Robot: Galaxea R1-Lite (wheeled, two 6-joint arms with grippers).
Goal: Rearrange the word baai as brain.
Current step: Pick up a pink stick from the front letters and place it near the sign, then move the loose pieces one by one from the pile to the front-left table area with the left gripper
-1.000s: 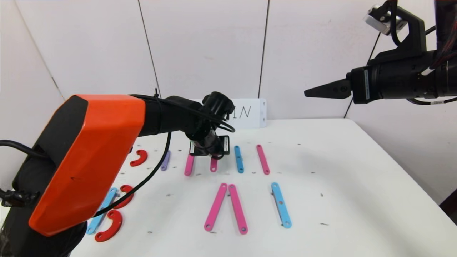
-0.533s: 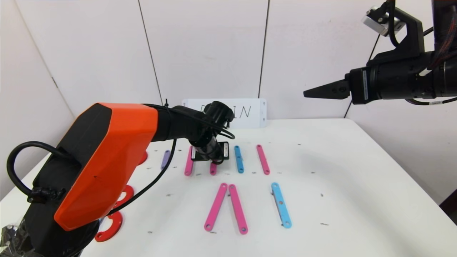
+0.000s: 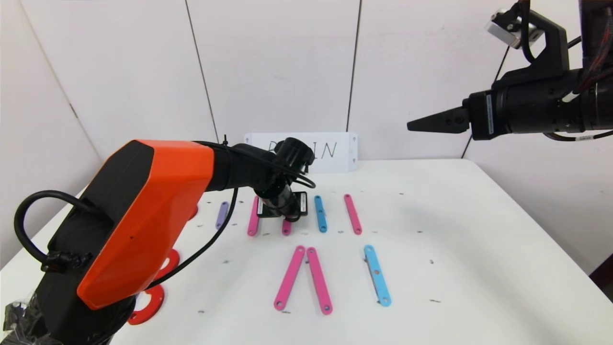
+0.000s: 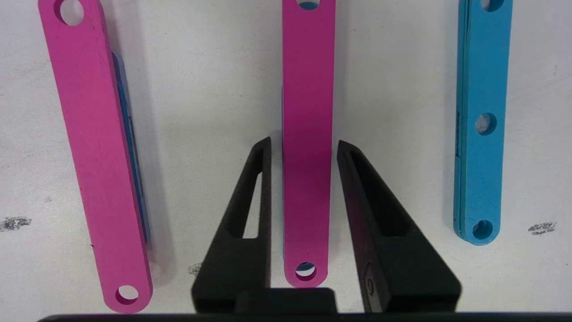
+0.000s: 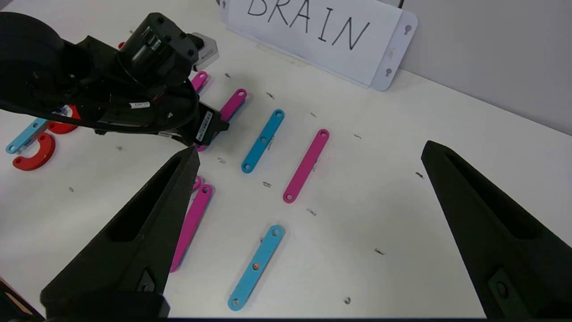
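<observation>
The word's pieces lie flat on the white table. The far row holds a purple bar, a pink bar, a second pink bar, a blue bar and a third pink bar. My left gripper is down over the second pink bar, one finger on each side with a thin gap showing, so it is open. Nearer lie two pink bars meeting in a peak and a blue bar. My right gripper hangs wide open and holds nothing, high at the right.
A white card with BRAIN handwritten on it stands at the table's back edge. Red curved pieces lie at the near left, partly hidden behind my left arm. Small dark marks dot the tabletop.
My left arm's orange forearm has swung to the right, while its wrist has stayed over the same pink bar. The right arm has not moved.
</observation>
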